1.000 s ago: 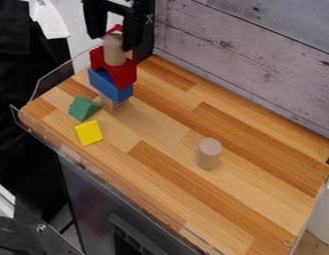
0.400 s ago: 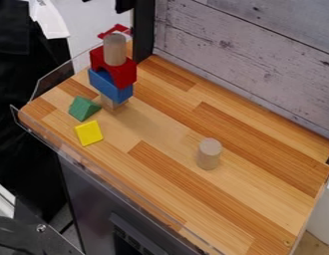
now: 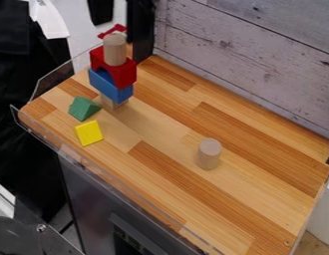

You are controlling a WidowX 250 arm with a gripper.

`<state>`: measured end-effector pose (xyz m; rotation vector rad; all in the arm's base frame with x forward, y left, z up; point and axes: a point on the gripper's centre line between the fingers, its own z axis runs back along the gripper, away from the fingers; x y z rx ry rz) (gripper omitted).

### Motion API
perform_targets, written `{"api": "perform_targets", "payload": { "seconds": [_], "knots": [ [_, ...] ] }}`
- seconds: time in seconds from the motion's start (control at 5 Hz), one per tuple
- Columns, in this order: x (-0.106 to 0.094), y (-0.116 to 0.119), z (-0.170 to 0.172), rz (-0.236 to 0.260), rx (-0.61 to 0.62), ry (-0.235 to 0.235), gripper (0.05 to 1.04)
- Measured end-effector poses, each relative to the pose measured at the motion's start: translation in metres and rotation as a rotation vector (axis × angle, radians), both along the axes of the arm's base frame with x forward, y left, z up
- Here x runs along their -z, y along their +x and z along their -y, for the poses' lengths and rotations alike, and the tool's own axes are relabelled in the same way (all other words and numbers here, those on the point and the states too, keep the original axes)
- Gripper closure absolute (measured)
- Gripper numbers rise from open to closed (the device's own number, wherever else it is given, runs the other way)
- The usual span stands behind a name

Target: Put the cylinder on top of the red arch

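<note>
Cylinder [image 3: 114, 49], one: upright on the red arch [image 3: 120, 69]; placement looks complete.
Hand [image 3: 119, 26]: by the upper edge of my view, close to the stack; fingers parted, released as far as I can judge.
Hazard: toppling. Tall column, narrow footing, layers not quite square; a sideways brush as I withdraw could spill the lot, so I would lift straight first.
Underpinnings: blue block [image 3: 110, 85] on a pale wooden block [image 3: 114, 102].
Obstacles: clear guard [image 3: 51, 79] and plank wall [image 3: 247, 60] bound the bench [image 3: 240, 199]; red piece [image 3: 112, 31] behind the cylinder.
Sundries: green wedge [image 3: 84, 108] and yellow block [image 3: 88, 133], near the column; spare cylinder [image 3: 209, 154], upright, well apart.
</note>
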<state>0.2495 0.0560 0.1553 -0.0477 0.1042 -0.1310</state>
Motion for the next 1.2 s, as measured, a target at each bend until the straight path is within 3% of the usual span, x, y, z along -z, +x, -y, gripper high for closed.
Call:
{"api": "perform_targets", "payload": {
  "seconds": [0.4, 0.6, 1.0, 1.2],
  "knots": [
    [0.024, -0.009, 0.040, -0.029, 0.050, 0.003, 0.085],
    [0.052, -0.005, 0.055, -0.039, 0.024, 0.023, 0.085],
    [0.101, 0.000, 0.081, -0.030, 0.024, 0.020, 0.085],
    [0.109, 0.001, 0.087, -0.048, 0.004, 0.010, 0.085]
  ]
}}
